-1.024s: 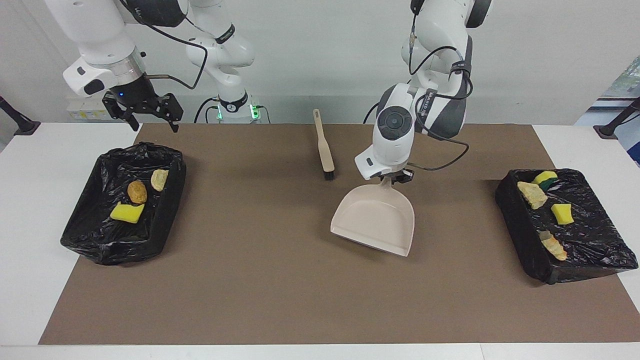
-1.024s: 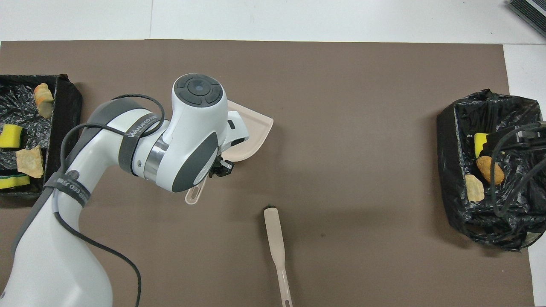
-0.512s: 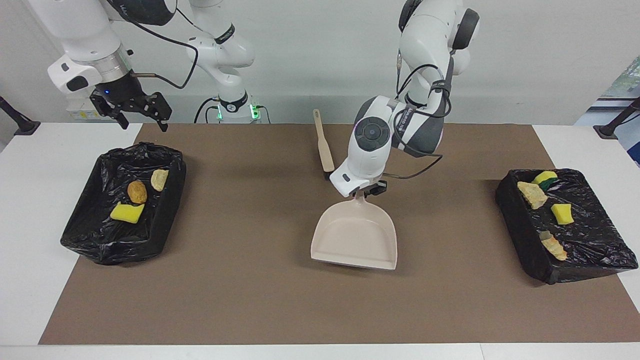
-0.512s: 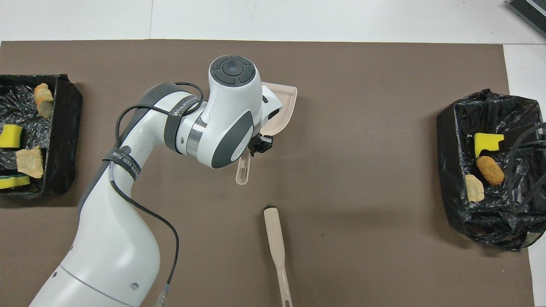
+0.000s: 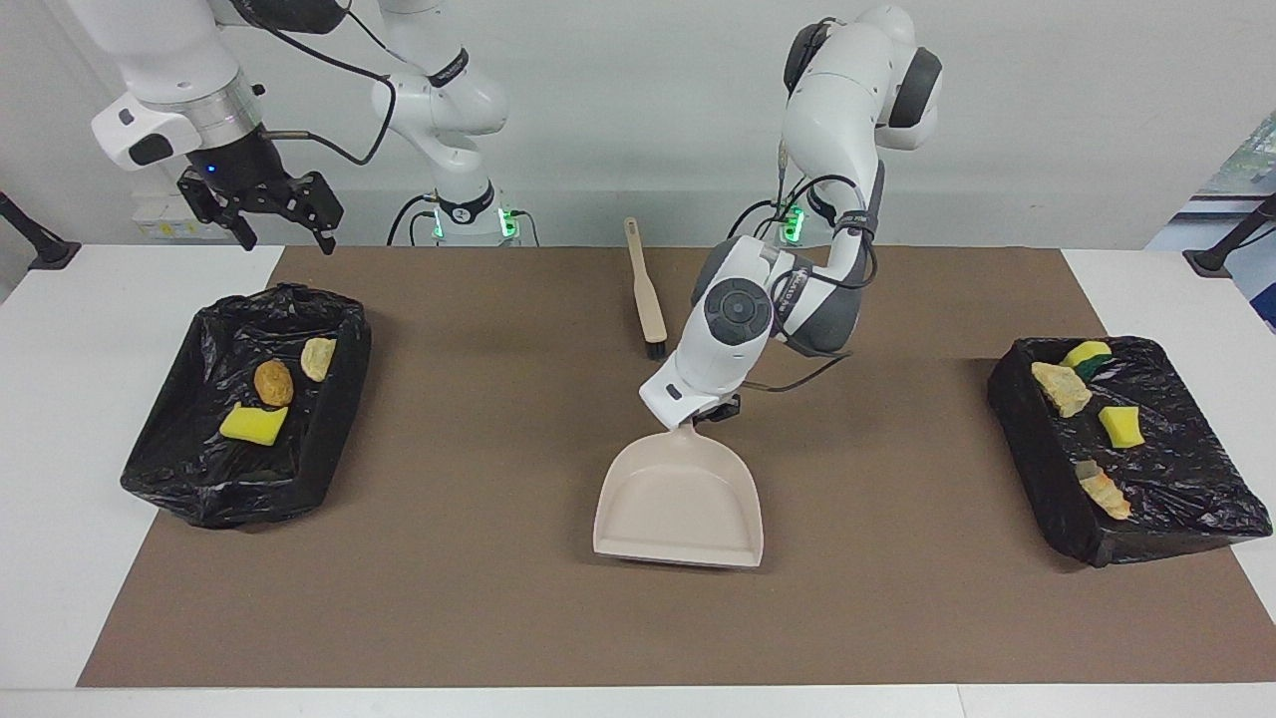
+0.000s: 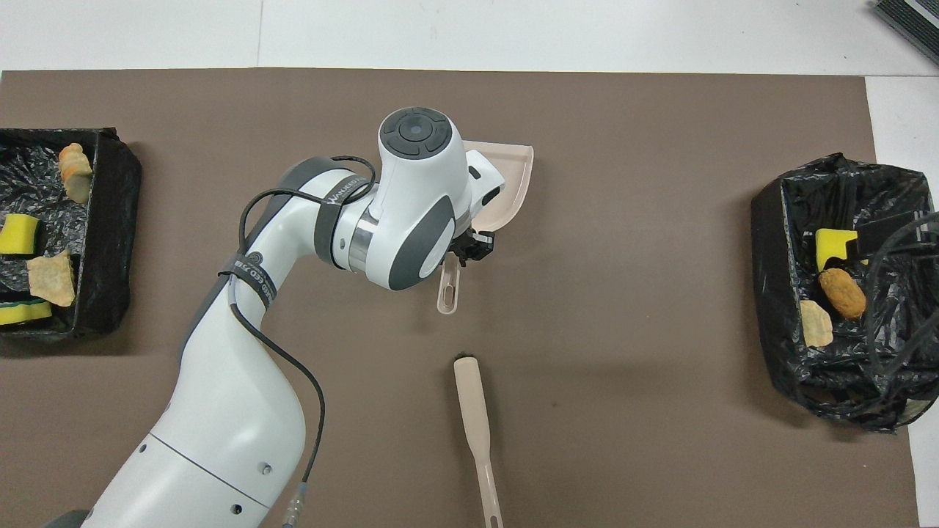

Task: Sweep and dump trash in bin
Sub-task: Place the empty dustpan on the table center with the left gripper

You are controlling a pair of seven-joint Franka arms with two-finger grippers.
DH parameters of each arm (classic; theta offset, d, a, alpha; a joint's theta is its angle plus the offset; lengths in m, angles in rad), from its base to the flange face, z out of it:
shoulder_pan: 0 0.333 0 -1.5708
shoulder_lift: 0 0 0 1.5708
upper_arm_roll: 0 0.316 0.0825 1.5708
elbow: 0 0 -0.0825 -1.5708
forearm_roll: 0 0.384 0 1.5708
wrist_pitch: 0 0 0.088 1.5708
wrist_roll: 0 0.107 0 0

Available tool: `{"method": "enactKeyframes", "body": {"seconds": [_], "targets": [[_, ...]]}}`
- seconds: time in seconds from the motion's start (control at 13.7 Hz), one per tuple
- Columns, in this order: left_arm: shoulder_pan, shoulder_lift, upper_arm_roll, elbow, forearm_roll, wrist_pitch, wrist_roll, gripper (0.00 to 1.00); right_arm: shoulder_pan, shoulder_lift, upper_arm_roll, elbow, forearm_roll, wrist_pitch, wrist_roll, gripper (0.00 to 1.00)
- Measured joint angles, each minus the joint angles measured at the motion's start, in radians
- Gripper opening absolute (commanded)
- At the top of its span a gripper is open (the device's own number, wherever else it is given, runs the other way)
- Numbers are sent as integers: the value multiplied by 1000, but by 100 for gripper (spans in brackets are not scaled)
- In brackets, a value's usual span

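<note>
Robotics lab: two arms bolted at white table [image 5: 60, 399], brown mat [image 5: 498, 598], bare wall

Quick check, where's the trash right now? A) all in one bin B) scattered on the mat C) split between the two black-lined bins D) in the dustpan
C: three scraps lie in the bin at the right arm's end, four scraps in the bin at the left arm's end; the dustpan held by the left gripper is empty.

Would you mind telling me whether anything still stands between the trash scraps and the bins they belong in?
Nothing visible does: the scraps already lie inside the two lined bins, three in the bin at the right arm's end, four in the bin at the left arm's end. The left gripper holds the dustpan mid-mat; the right gripper waits.
</note>
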Motion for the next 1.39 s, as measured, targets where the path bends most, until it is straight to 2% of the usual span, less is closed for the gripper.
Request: {"method": "enactKeyframes", "body": {"seconds": [0.07,0.15,0.22,0.29,0.59,0.73,0.88,1.02,1.39], "targets": [[-6,0,1,-2,0,2,-2,30,3,0,-2,0,0,-6,0,100],[-8,0,0,-9,0,2,-3,55,3,0,-2,3,0,-20,0,100],[-10,0,0,-19,0,2,-3,92,4,0,-2,9,0,-27,0,100],[-10,0,1,-27,0,2,-4,100,7,-1,-1,18,1,-32,6,100],[-10,-11,12,-33,15,-6,-2,100,17,-6,-1,32,1,-34,47,100],[-5,-58,31,-34,32,-31,-4,100,17,-11,-2,32,1,-37,47,100],[33,-151,70,-75,37,-73,-3,100,17,-14,-2,32,1,-40,47,100],[105,-258,83,-167,54,-80,24,100,17,-14,-2,32,3,-40,47,100],[302,-449,94,-294,72,-105,281,100,17,-14,-2,32,9,-40,47,100]]}}
